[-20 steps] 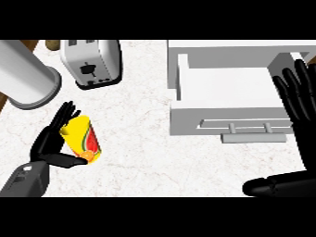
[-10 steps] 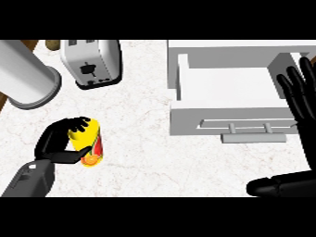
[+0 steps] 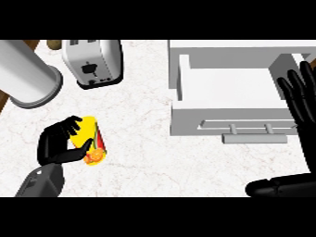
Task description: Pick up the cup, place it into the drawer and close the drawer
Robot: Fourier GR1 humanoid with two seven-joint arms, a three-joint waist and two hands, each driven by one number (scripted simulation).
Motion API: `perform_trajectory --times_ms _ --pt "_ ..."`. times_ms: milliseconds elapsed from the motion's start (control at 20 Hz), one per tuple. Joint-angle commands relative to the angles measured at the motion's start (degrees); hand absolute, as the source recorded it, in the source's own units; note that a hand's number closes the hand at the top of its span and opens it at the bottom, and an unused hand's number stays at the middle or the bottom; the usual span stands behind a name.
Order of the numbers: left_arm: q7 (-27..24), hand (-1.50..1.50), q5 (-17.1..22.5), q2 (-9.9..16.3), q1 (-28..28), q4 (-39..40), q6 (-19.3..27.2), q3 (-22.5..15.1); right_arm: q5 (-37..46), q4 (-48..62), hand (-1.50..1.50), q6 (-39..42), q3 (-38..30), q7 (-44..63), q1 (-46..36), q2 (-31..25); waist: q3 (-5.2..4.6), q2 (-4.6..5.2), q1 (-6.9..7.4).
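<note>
A yellow cup (image 3: pixel 91 139) with red and orange markings lies on the white counter at the lower left. My left hand (image 3: pixel 56 146) has its fingers and thumb curled round the cup and hides its left side. The white drawer (image 3: pixel 232 90) stands pulled open at the right, its inside bare, with a handle (image 3: pixel 252 126) on the front panel. My right hand (image 3: pixel 311 99) stays open, fingers up, over the drawer's right side.
A white toaster (image 3: pixel 91 62) stands at the back, left of the drawer. A tall white cylinder (image 3: pixel 16 71) stands at the far left near the counter's edge. Bare counter (image 3: pixel 153 152) lies between the cup and the drawer.
My left hand has closed its fingers round the cup, which was only beside the hand before. The right hand has barely shifted.
</note>
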Motion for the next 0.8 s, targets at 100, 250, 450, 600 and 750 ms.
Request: perform_trajectory --times_ms 100,250,450,600,750 --pt "-6.1 1.50 0.4 -3.8 5.5 -6.1 1.1 -1.5 -0.9 -1.6 -1.50 0.8 0.2 0.3 2.9 0.2 -0.35 0.16 0.20" --pt "-1.5 1.50 2.5 -5.2 4.9 -13.4 1.4 -2.4 -2.0 0.4 -1.50 -0.2 -1.8 2.7 -1.9 -0.9 -0.33 0.12 0.58" --pt "6.5 1.50 1.9 -3.4 5.5 -22.7 -0.1 -6.3 0.8 -0.3 -1.50 -2.1 0.3 1.1 -0.6 1.6 -0.30 0.00 0.79" --pt "13.2 1.50 2.5 -5.7 6.9 -31.6 1.6 -9.4 0.1 -2.4 -1.50 0.3 0.9 0.5 3.6 0.8 -0.29 -0.04 0.59" --pt "19.5 1.50 3.5 -7.2 1.1 -35.1 5.6 -9.9 -0.8 0.5 -1.50 0.7 -0.2 0.3 1.3 0.2 -0.31 0.11 0.35"
